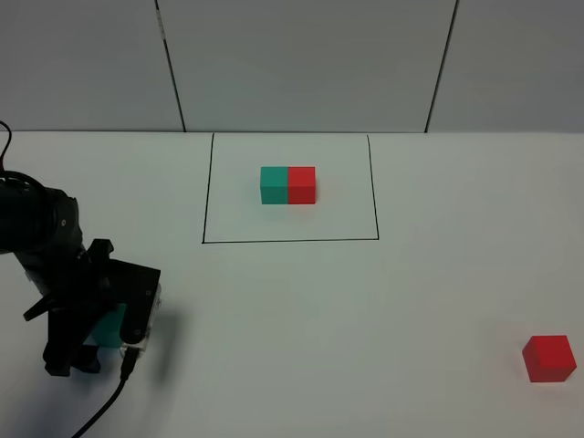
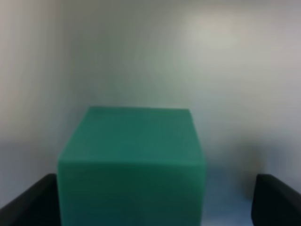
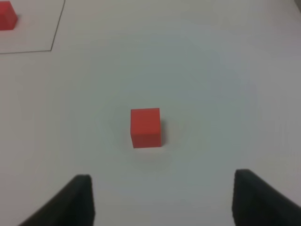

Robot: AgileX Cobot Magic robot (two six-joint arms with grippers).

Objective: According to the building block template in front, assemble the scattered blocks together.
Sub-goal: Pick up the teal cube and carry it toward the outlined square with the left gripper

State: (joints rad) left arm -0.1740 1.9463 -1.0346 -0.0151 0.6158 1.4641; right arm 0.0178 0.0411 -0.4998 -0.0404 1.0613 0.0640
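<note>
- While the building block template [image 1: 288,185] sits joined inside the black outline [image 1: 290,241] at the far middle of the table [image 1: 365,319], teal half left and red half right, the exterior high view shows no copy of it assembled. The teal cube [image 1: 111,328] lies at the front left. The red cube [image 1: 549,358] lies at the front right, well apart from it.
- Exterior high view, arms: the left gripper [image 1: 108,339] stands low at the table, around the teal cube. The right gripper is outside this view.
- Left wrist view: the teal cube [image 2: 131,165] sits between the jaws. The jaws are spread. One is at or just beside a cube face, and the other shows a clear gap. Judgement: no pinch is made.
- Right wrist view: the right gripper [image 3: 162,202] hovers with its jaws spread and nothing between them. The red cube [image 3: 146,127] rests on the table ahead of them, untouched.
- Status, as a judgement: the task is at its first pick, with no block relocated.
- Remaining: grip the teal cube, grip the red cube, and bring the two together face to face, teal left and red right, matching the template.
</note>
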